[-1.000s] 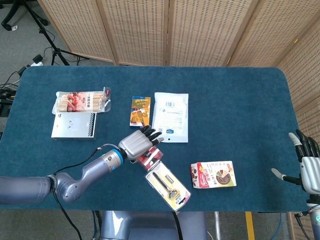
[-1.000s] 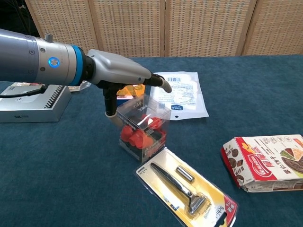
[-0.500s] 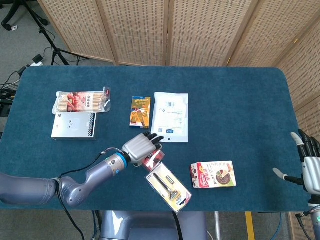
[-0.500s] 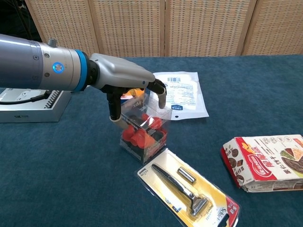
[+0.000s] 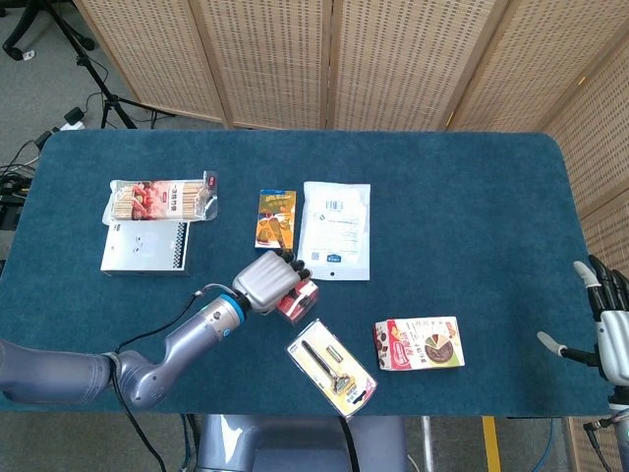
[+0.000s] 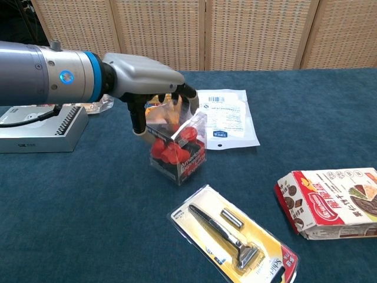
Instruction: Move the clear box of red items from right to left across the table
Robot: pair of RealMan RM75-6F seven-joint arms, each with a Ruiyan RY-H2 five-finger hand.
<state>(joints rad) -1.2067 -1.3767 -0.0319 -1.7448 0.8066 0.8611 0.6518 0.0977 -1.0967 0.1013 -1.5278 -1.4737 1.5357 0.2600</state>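
The clear box of red items (image 5: pixel 299 300) (image 6: pixel 177 152) is near the table's front middle, tilted, with its lower edge at the blue cloth. My left hand (image 5: pixel 265 279) (image 6: pixel 147 79) grips it from above: the fingers curl over its top and the thumb presses its left side. A gap now separates the box from the razor pack (image 5: pixel 331 366) (image 6: pixel 235 239). My right hand (image 5: pixel 609 329) hangs off the table's right edge with its fingers spread, holding nothing; the chest view does not show it.
A white pouch (image 5: pixel 335 229) (image 6: pixel 227 118) and a small orange box (image 5: pixel 276 217) lie just behind the hand. A chocolate snack box (image 5: pixel 420 343) (image 6: pixel 330 200) sits front right. A grey box (image 5: pixel 144 246) (image 6: pixel 35 132) and a skewer pack (image 5: pixel 162 200) lie far left.
My left hand closed its fingers over the clear box and drew it back and left, away from the razor pack, tilting it. The right hand has barely moved.
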